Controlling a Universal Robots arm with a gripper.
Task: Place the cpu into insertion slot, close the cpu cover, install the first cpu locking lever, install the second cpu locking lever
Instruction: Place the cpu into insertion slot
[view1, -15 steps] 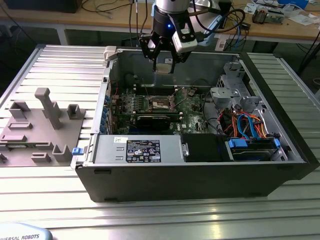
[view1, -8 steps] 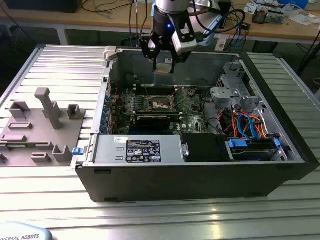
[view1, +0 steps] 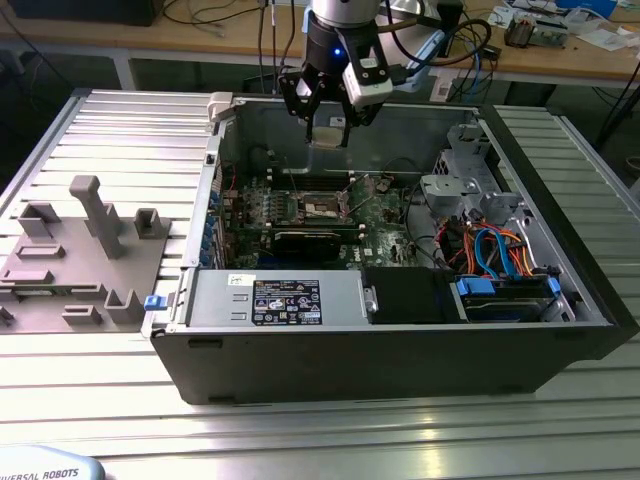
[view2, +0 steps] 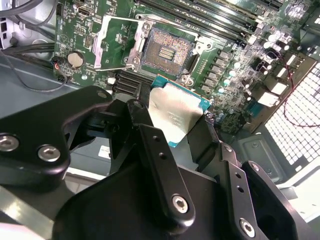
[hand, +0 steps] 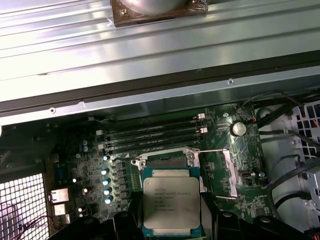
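Here the hand (view1: 330, 118) hangs in the upper middle of the exterior view, above the open computer case (view1: 400, 340) that sits on the ribbed metal table (view1: 300, 430). Its two black fingers (view2: 142, 125) are pressed against opposite edges of the cpu (view1: 326, 133), pinching it with the silvery-grey top showing in both wrist views (view2: 175, 114) (hand: 171, 200). The cpu is clear of the green board (view2: 240, 65) and touches nothing but the fingers. In the first wrist view it covers part of the insertion slot (hand: 167, 161), which lies below it. The slot (view2: 166, 50) is bare, with its field of contacts exposed, and in the exterior view it shows as a small dark square (view1: 322, 207) near the middle of the case. The cpu cover (view2: 112, 42) is swung open and lies back just beside the slot, hinged along the edge next to it; its square window shows the board beneath. A round battery (view2: 75, 60) sits near the cover, and the long memory slots (hand: 150, 135) run along the far side of the slot. On the exterior view's left, a grey holder block (view1: 80, 250) rests on the table, right beside the case.
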